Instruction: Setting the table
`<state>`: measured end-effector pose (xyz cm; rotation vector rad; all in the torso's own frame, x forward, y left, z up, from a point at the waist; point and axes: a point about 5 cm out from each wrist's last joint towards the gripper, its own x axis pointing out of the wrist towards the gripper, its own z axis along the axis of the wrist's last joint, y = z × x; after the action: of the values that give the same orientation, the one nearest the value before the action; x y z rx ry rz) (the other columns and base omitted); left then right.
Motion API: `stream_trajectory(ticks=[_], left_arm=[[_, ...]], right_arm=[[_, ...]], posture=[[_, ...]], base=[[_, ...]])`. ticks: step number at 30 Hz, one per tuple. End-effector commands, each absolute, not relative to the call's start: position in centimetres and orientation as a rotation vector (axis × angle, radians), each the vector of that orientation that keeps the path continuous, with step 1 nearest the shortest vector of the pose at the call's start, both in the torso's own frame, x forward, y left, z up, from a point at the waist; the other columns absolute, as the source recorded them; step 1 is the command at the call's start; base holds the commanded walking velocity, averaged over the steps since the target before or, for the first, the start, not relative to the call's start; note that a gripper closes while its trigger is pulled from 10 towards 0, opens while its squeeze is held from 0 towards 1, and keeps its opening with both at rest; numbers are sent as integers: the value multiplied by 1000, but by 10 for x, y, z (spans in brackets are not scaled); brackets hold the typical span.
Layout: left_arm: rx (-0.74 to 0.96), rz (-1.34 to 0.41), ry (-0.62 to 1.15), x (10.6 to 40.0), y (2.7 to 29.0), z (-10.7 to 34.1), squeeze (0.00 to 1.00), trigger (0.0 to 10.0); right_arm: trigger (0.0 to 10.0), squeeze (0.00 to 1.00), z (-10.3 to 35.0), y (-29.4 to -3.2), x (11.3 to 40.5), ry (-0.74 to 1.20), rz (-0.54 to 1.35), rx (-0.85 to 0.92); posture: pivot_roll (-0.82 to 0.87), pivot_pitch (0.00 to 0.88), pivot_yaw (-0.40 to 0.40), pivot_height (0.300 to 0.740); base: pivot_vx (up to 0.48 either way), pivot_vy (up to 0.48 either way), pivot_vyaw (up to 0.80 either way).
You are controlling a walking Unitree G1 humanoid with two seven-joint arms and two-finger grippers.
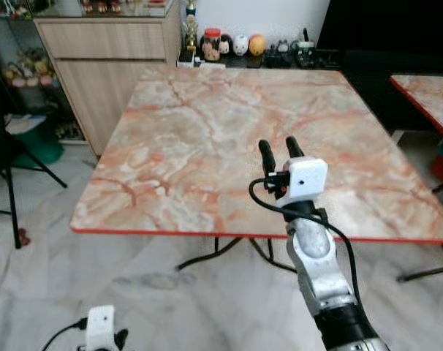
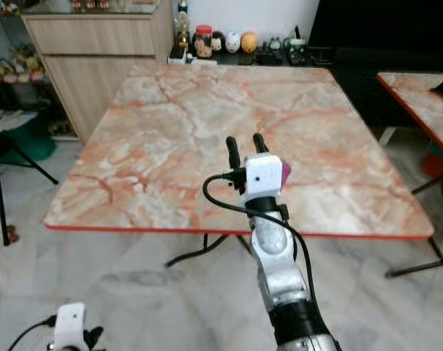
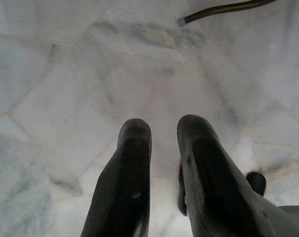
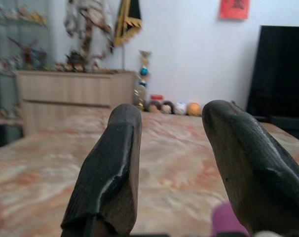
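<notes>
A square table (image 1: 199,139) with a pink marble top and a red rim stands in front of me, its top bare but for a small purple thing. My right gripper (image 1: 278,145) is raised over the near right part of the top, pointing toward the far side, open, with nothing between its fingers (image 4: 115,163). The small purple thing (image 2: 286,170) peeks out beside the right wrist camera; I cannot tell what it is. My left gripper (image 3: 164,126) hangs low over the marble floor to the lower left, its fingers a narrow gap apart and empty.
A wooden cabinet (image 1: 104,58) stands behind the table's far left corner. Jars and figurines (image 1: 229,45) line a low shelf at the wall. A second marble table (image 1: 430,99) is at the right, a black folding chair's legs at the left.
</notes>
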<state>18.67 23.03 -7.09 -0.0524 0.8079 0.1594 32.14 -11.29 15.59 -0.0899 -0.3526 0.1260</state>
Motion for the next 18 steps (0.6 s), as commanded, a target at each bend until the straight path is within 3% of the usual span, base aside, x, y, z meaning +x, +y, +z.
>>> stream_trajectory(ticks=[1, 18], left_arm=[[-58, 154, 815, 184, 229, -72, 0, 10000], [-70, 153, 832, 182, 227, -74, 0, 10000]], right_arm=[[10000, 0, 159, -114, 323, -358, 120, -87], [10000, 0, 155, -118, 325, -325, 100, -95]], posture=[[44, 0, -26, 740], [47, 0, -27, 740]], base=[[0, 0, 0], [0, 0, 0]])
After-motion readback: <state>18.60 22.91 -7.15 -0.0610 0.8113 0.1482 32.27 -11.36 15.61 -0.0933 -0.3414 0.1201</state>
